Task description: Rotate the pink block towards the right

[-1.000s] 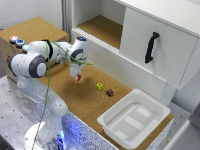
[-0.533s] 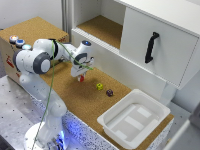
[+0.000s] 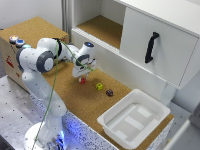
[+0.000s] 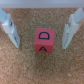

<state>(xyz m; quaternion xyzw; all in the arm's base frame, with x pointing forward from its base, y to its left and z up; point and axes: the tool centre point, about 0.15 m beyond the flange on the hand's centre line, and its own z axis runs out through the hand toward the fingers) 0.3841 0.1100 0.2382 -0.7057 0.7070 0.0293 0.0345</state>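
Observation:
The pink block (image 3: 83,80) lies on the cork tabletop, a small pinkish-red cube with dark letters on its faces (image 4: 44,41). My gripper (image 3: 82,75) hangs right above it, pointing down. In the wrist view the gripper (image 4: 39,43) is open. One finger (image 4: 10,29) stands on each side of the block, the other finger (image 4: 69,31) opposite. Both are apart from the block, with cork showing in the gaps.
A small yellow block (image 3: 99,86) and a dark maroon block (image 3: 109,92) lie on the cork toward the exterior view's right. Beyond them sits a white tray (image 3: 151,107). A white cabinet (image 3: 150,50) with a black handle stands behind.
The gripper has shifted slightly toward the exterior view's right and come down over the pink block. The pink block has also shifted slightly that way; the other two blocks have not moved.

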